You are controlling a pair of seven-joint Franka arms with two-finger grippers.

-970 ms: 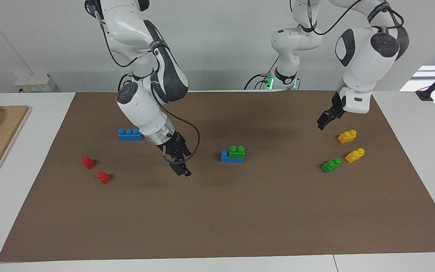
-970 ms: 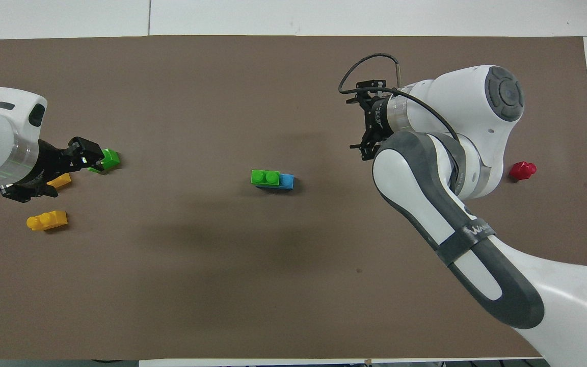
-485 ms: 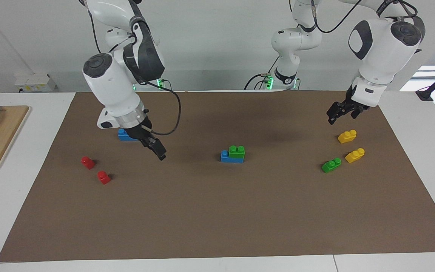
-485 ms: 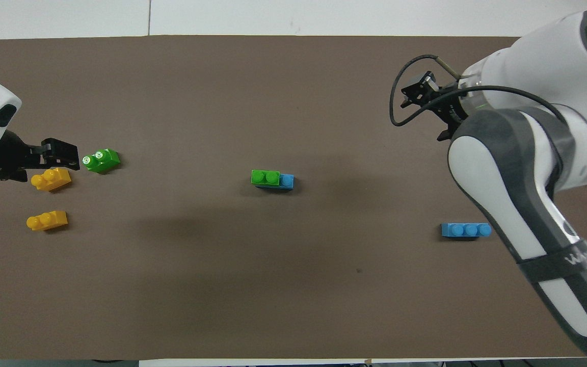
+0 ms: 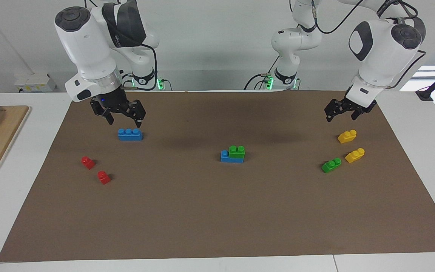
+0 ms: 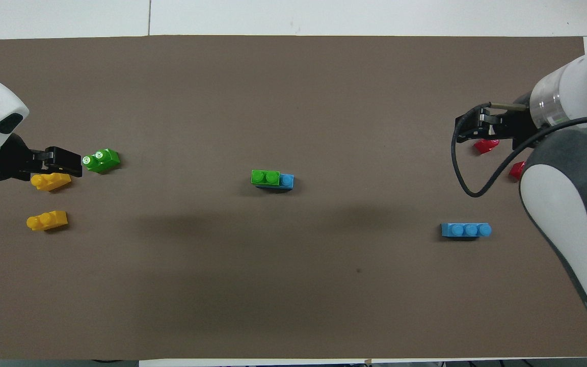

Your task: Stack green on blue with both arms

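Moved since the earlier frame: my right gripper (image 5: pixel 121 117), formerly low over the mat near the centre stack, now hangs raised near the red bricks; my left gripper (image 5: pixel 341 112) has lifted slightly near the yellow bricks.

Item 1. Centre stack: a green brick (image 5: pixel 237 151) sits pressed on a blue brick (image 5: pixel 230 158), leaving one blue stud uncovered at the right arm's end. I judge this pair done.

Item 2. Loose blue brick, flat on the brown mat (image 5: pixel 217 211), studs up, toward the right arm's end. My right gripper's fingers stand wide apart and hold nothing.

Item 3. Loose green brick (image 5: pixel 331 165), on the mat toward the left arm's end, beside one yellow brick (image 5: pixel 355 155); a second yellow brick (image 5: pixel 347 136) lies nearer to the robots. My left gripper is wide and empty, over the mat near that second yellow brick.

Item 4. Two red bricks (image 5: pixel 88 162), (image 5: pixel 104 177), apart from the loose blue brick, untouched.
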